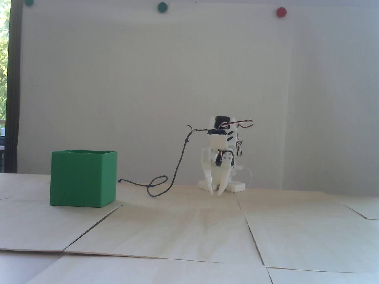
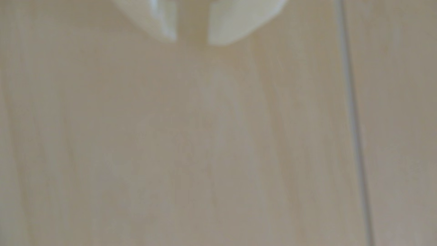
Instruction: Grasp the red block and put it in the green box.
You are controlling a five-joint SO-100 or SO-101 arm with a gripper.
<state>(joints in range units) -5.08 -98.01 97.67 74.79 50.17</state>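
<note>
Well apart: green box (image 1: 83,180), jaws.

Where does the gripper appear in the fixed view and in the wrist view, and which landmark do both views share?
Fixed view: the gripper is right of centre, pointing down, tips near the table, right of the green box.
Wrist view: the gripper enters from the top edge, with a gap between its fingertips and nothing in it.
Shared landmark: the seam between wooden panels.

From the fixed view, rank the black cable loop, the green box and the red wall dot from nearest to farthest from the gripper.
Gripper points down at the table.
1. Black cable loop: on the table, just left.
2. Green box: farther left, on the table.
3. Red wall dot: high on the wall, upper right.
</note>
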